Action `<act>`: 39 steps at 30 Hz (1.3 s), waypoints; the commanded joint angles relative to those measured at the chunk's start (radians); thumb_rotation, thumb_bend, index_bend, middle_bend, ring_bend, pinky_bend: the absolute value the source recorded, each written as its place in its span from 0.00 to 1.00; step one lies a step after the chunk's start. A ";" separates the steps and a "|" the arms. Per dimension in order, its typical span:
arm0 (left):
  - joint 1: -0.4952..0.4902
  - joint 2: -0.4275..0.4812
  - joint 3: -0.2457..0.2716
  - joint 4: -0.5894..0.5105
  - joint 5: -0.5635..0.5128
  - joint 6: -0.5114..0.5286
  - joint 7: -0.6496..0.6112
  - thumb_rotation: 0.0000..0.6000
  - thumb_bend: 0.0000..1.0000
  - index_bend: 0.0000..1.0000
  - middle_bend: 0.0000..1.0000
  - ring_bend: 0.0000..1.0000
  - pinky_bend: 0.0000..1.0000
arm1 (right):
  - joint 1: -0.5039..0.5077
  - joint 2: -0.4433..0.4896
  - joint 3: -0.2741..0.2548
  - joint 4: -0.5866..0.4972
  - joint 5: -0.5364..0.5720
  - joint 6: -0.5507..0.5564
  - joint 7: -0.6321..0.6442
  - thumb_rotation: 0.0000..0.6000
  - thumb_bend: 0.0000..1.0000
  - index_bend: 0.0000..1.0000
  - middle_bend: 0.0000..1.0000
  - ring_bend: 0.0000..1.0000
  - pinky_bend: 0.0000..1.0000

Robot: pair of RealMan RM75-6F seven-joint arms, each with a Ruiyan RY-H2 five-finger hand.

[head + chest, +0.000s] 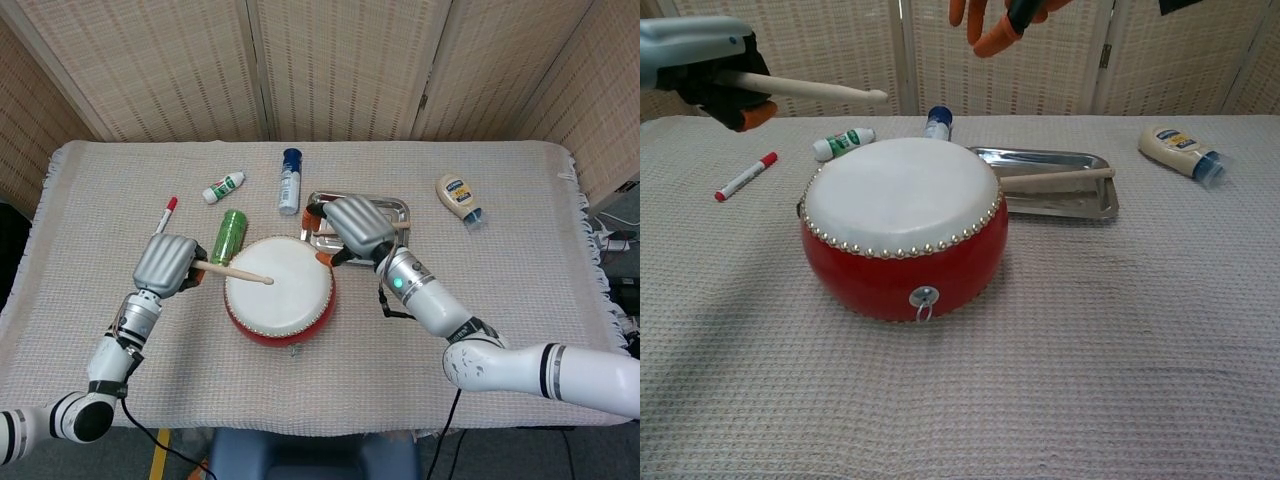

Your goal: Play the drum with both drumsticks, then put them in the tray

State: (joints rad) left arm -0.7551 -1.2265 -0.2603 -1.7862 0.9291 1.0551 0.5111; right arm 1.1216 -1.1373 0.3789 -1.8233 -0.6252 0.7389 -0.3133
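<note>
Where the head view shows both of your arms whole, the chest view cuts your right hand [1002, 20] to fingertips at the top edge, yet it alone shows the tray [1095, 209] bottom with a drumstick [1055, 178] lying lengthwise in it. Left to right: your left hand [168, 264] is clenched around the second drumstick [234, 272], back of the hand up, forearm rising from the near left table edge. That stick runs rightward, its tip over the white head of the red drum [279, 290]; the chest view shows it [805, 88] held well above the skin, not touching. Behind it lie a red marker [163, 220], a green can [229, 236], a small white tube [223, 187] and a blue-capped bottle [290, 180]. Your right hand hovers above the tray's left part, fingers spread and holding nothing. A mayonnaise bottle [458, 197] lies well right of the tray. Bare cloth stretches along the near edge and far right.
</note>
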 commanded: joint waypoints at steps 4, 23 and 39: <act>-0.067 -0.041 -0.007 -0.014 -0.105 0.049 0.153 1.00 0.57 0.95 1.00 1.00 1.00 | 0.046 0.026 -0.040 -0.046 0.075 -0.006 -0.020 1.00 0.15 0.38 0.41 0.78 1.00; -0.183 -0.119 -0.022 -0.039 -0.331 0.120 0.304 1.00 0.57 0.94 1.00 1.00 1.00 | 0.191 -0.165 -0.098 0.094 0.216 0.028 -0.024 1.00 0.11 0.34 0.41 0.78 1.00; -0.237 -0.158 -0.018 -0.033 -0.397 0.167 0.347 1.00 0.57 0.94 1.00 1.00 1.00 | 0.273 -0.262 -0.102 0.167 0.305 0.048 -0.054 1.00 0.11 0.46 0.46 0.80 1.00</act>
State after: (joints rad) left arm -0.9907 -1.3826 -0.2791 -1.8188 0.5335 1.2206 0.8569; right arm 1.3900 -1.3949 0.2768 -1.6593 -0.3246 0.7854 -0.3644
